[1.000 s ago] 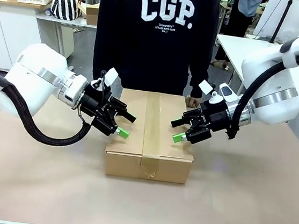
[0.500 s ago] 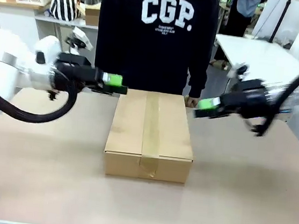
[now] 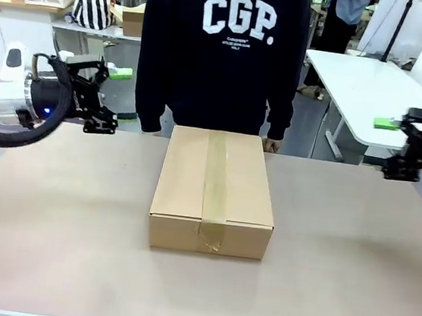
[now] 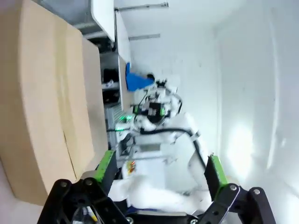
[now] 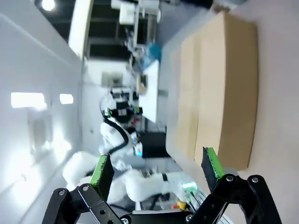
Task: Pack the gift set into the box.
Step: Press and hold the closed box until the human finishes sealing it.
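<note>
With its flaps folded flat and a strip of tape [image 3: 216, 185] running along the seam, the box [image 3: 214, 191] sits shut at the middle of the tabletop [image 3: 48, 246], its long side running away toward the person [image 3: 223, 53] standing just behind it. Whatever gift set it holds is hidden inside; nothing of it can be seen, so the packing looks, by my judgement, finished or nearly so. One hand [image 3: 272, 144] of the person rests at the box's far right corner, perhaps to steady it. Both arms are held well clear of the box, which leaves the top free and the person room to reach it. The left end effector [image 3: 108, 93] hangs off to the box's far left, raised above the tabletop, its fingers spread and empty; its own camera shows the green pads [image 4: 103, 164] wide apart with the box's side beyond them. The right end effector [image 3: 407, 142] hangs well to the box's right, likewise spread and holding nothing, its pads [image 5: 209, 167] apart in its own view with the box lying past them.
</note>
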You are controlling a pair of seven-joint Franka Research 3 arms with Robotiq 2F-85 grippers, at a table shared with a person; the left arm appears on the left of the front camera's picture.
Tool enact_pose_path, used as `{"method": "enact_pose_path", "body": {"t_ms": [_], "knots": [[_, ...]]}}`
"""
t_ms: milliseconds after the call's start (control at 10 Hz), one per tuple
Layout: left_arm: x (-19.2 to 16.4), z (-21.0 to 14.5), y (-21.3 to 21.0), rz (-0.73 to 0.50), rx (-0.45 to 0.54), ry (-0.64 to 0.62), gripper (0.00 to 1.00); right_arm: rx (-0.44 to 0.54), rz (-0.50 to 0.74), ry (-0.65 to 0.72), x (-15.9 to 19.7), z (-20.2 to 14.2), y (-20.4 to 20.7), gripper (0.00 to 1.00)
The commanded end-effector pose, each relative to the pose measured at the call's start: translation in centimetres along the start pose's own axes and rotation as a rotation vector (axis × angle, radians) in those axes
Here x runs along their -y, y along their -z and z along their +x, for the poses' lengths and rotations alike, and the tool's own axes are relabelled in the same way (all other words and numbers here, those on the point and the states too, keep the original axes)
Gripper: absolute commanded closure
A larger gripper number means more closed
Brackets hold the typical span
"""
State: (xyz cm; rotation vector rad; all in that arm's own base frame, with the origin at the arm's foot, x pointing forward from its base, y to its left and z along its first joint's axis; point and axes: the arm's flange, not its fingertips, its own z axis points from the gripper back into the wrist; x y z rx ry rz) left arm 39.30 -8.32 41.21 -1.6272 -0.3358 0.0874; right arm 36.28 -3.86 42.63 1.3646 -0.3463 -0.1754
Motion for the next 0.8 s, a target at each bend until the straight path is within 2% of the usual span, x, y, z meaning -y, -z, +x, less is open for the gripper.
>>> {"method": "enact_pose_path", "body": {"t_ms": [0, 700], "knots": [[0.41, -1.35, 2.19, 0.006, -0.069, 0.088, 0.0, -0.069, -0.018, -0.042, -1.13, -0.8, 2.36, 0.0], [0.41, -1.35, 2.19, 0.006, -0.069, 0.088, 0.0, -0.069, -0.018, -0.042, -1.13, -0.8, 2.36, 0.0]]}}
